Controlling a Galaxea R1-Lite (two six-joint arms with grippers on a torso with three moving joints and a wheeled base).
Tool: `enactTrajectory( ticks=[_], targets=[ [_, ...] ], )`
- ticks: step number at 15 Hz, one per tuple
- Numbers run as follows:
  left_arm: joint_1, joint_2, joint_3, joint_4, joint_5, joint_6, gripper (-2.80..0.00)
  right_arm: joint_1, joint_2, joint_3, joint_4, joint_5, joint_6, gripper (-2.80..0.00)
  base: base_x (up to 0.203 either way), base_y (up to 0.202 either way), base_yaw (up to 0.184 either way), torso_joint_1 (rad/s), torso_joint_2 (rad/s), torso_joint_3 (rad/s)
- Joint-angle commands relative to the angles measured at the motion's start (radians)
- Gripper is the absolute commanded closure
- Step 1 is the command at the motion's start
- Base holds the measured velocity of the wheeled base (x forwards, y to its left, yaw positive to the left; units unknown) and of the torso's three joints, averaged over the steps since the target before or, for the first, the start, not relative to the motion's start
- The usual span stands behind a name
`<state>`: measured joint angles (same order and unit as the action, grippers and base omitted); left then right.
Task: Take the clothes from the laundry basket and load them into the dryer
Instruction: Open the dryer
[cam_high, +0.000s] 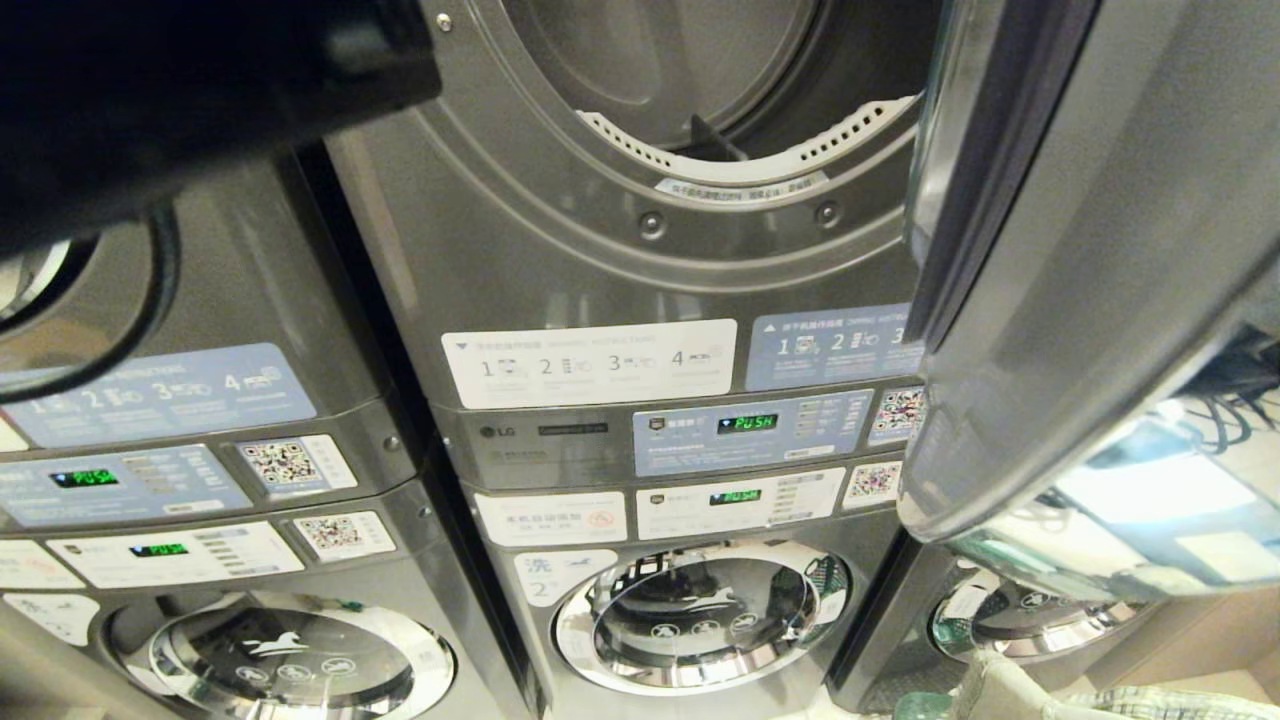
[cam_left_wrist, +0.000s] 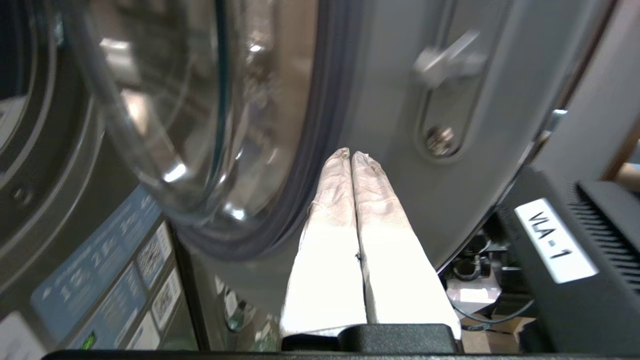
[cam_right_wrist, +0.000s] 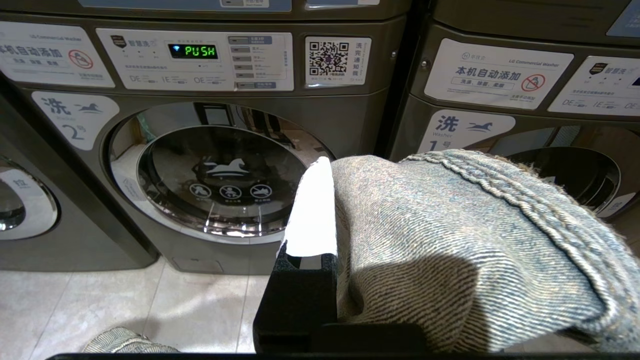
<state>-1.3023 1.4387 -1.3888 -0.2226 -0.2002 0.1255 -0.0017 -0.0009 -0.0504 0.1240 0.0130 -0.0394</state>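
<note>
While raised beside the open dryer door (cam_left_wrist: 450, 125), left gripper (cam_left_wrist: 351, 156) with white fingers (cam_left_wrist: 330, 240) pressed together, nothing between them, tips near the door's inner grey face and its latch (cam_left_wrist: 447, 60); dryer (cam_high: 680, 120) drum open in the head view, no clothes visible inside; right gripper (cam_right_wrist: 325, 200) low before the washer (cam_right_wrist: 220, 180), fingers clenched on grey denim cloth (cam_right_wrist: 450, 240); one more piece of cloth (cam_right_wrist: 125, 342) on the floor (cam_right_wrist: 190, 300).
</note>
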Motion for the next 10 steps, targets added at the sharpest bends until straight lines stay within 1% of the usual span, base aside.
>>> enactTrajectory(
  ticks=[1, 3, 5, 6, 8, 10],
  targets=[
    [0.003, -0.007, 0.031, 0.002, 0.03, 0.0, 0.0, 0.0, 0.001, 0.0, 0.0, 0.001, -0.001, 0.0, 0.0, 0.0, 0.0, 0.0, 0.0, 0.0],
    [0.008, -0.063, 0.105, 0.0, 0.067, -0.005, 0.0, 0.0, 0.001, 0.0, 0.0, 0.001, -0.002, 0.0, 0.0, 0.0, 0.0, 0.0, 0.0, 0.0],
    [0.03, -0.131, 0.194, -0.002, 0.077, -0.006, 0.0, 0.0, 0.001, 0.0, 0.0, 0.001, -0.006, 0.0, 0.0, 0.0, 0.0, 0.0, 0.0, 0.0],
    [0.053, -0.161, 0.232, -0.003, 0.079, -0.006, 0.0, 0.0, 0.001, 0.0, 0.0, 0.001, -0.007, 0.0, 0.0, 0.0, 0.0, 0.0, 0.0, 0.0],
    [0.14, -0.204, 0.279, -0.006, 0.08, -0.007, 0.0, 0.0, 0.001, 0.0, 0.0, 0.002, -0.01, 0.0, 0.0, 0.0, 0.0, 0.0, 0.0, 0.0],
    [0.255, -0.238, 0.31, -0.007, 0.079, -0.022, 0.0, 0.0, 0.001, 0.001, 0.0, 0.002, -0.01, 0.0, 0.0, 0.0, 0.0, 0.0, 0.0, 0.0]
  ],
)
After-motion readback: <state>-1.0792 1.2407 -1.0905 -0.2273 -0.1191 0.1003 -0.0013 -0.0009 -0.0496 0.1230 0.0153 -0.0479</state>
